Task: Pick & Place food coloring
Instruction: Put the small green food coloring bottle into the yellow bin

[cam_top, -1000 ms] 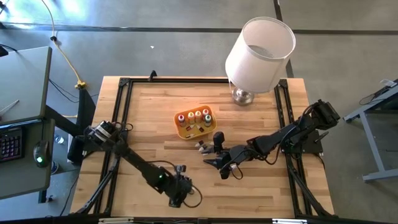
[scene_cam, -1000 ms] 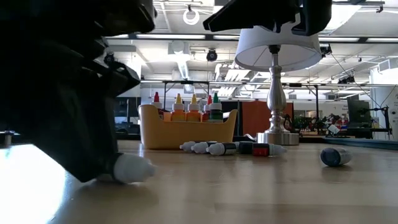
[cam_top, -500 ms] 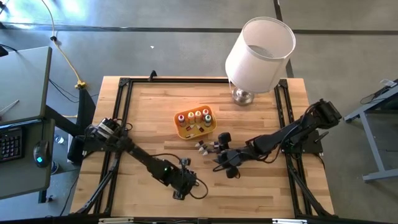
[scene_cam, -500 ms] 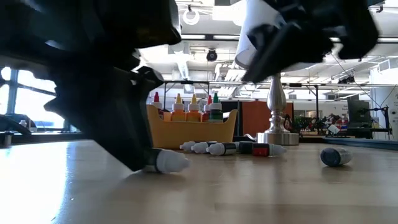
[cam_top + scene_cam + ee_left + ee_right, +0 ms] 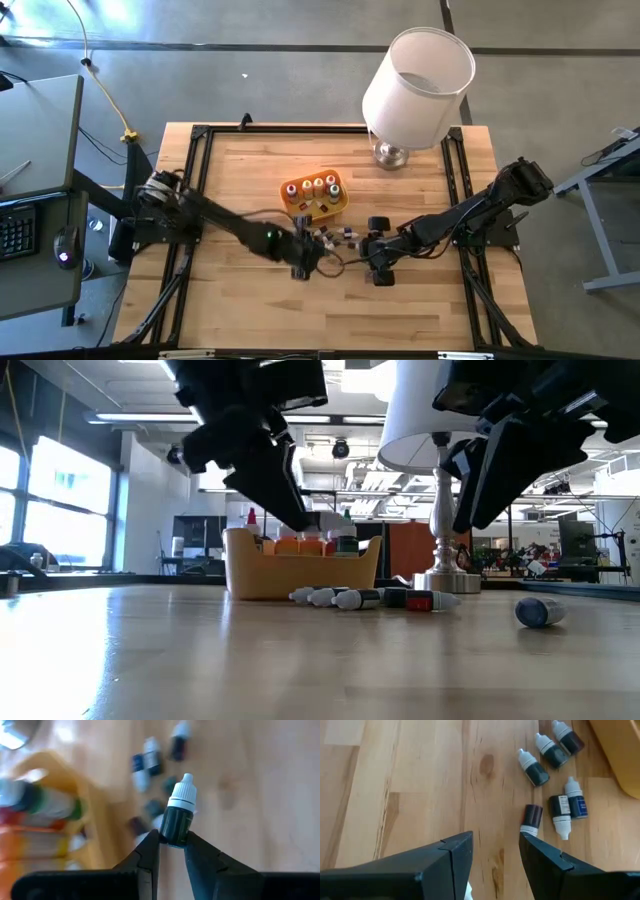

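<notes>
Item: left tool, clamped on one dark food-coloring bottle with a white dropper cap, the cap pointing away from the fingers. Since a second ago this tool is no longer working at the near edge of the tabletop, where it was closing on the bottle; it is now carrying the bottle lifted clear of the wood and is arriving just beside the orange-yellow tray.

Item: tray, holding upright bottles with red, orange, yellow and green caps. It is lying just ahead of the left tool and to one side of it.

Item: loose bottles, a cluster of about six small dark ones with white caps, lying on their sides on the tabletop between the two tools, just ahead of the right tool.

Item: one more bottle, lying apart from the cluster, seen clearly only in the low view.

Item: right tool, fingers apart and gripping nothing, hovering near the cluster.

Item: table lamp, standing well beyond both tools.

Status: the pick appears done and the carry nearly so; the placing into the tray is probably next, with the loose cluster remaining to be collected.
</notes>
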Available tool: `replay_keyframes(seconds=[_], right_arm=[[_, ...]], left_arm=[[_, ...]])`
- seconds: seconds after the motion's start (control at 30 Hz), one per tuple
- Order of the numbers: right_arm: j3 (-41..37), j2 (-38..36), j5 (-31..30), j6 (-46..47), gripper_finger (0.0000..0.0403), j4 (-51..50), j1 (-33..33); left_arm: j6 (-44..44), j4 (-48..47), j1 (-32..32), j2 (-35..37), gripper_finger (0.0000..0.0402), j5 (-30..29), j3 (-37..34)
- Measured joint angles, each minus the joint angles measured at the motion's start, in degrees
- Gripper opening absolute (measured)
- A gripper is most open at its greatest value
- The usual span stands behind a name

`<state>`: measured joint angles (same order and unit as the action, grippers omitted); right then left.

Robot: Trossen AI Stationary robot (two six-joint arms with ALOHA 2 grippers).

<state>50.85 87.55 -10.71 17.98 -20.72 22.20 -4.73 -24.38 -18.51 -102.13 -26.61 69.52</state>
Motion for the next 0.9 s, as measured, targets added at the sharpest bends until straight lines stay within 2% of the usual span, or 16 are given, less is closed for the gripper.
replay_keyframes(seconds=[0.4,0.67,0.77,0.9], right_arm=[[0.0,0.0,-0.9,0.0,0.0153,0.4,0.0],[0.0,0.0,-1.3,-0.6,0.0154,0.4,0.0],[0.0,0.0,-1.9,-0.7,0.0154,0.4,0.0],[0.0,0.0,-7.2,-1.9,0.0154,1.6,-0.1]], left_arm=[[7.8,-1.7,12.1,2.3,0.0065,1.4,0.0],[7.5,-2.7,17.2,2.3,0.0065,1.8,0.0],[5.9,-4.1,19.5,1.8,0.0066,4.6,0.0],[5.8,-5.0,21.6,1.8,0.0090,8.5,-0.1]])
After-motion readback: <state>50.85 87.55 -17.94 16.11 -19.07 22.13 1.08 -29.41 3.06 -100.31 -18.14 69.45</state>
